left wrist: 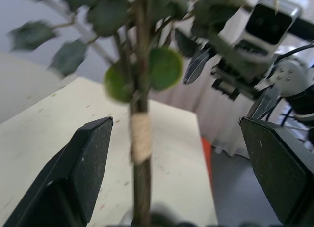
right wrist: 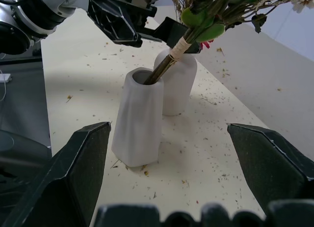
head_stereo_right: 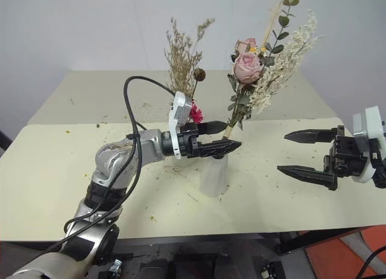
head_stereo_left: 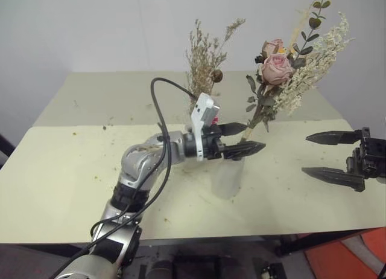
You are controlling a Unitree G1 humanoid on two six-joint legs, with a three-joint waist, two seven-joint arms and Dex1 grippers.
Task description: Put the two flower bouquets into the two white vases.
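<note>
The left gripper (head_stereo_right: 220,137) is standing with its fingers spread wide on either side of the rose bouquet (head_stereo_right: 250,67)'s bound stem, not pinching it; in the left wrist view the twine-wrapped stem (left wrist: 141,143) is running up between the two fingers with clear gaps on both sides. Just below that gripper, the stem's foot is sitting in the mouth of the tapered white vase (right wrist: 139,116), leaning rather than upright. Set apart from that vase, behind it and to the left, the round-bellied vase (right wrist: 179,84) is holding the dried sprig bouquet (head_stereo_right: 181,55), whose pink flower (head_stereo_right: 196,115) is peeking out beside the left wrist. The right gripper (head_stereo_right: 310,153) is hovering well off to the right of the vases, its fingers also wide apart and empty. Both bouquets seem to be seated, so the step in hand looks like a release and retreat. To do it well, the left gripper should be backing straight away along its own pointing line, keeping both fingers off the stem, since any sideways brush could be tipping the light, top-heavy vase into its neighbour.
</note>
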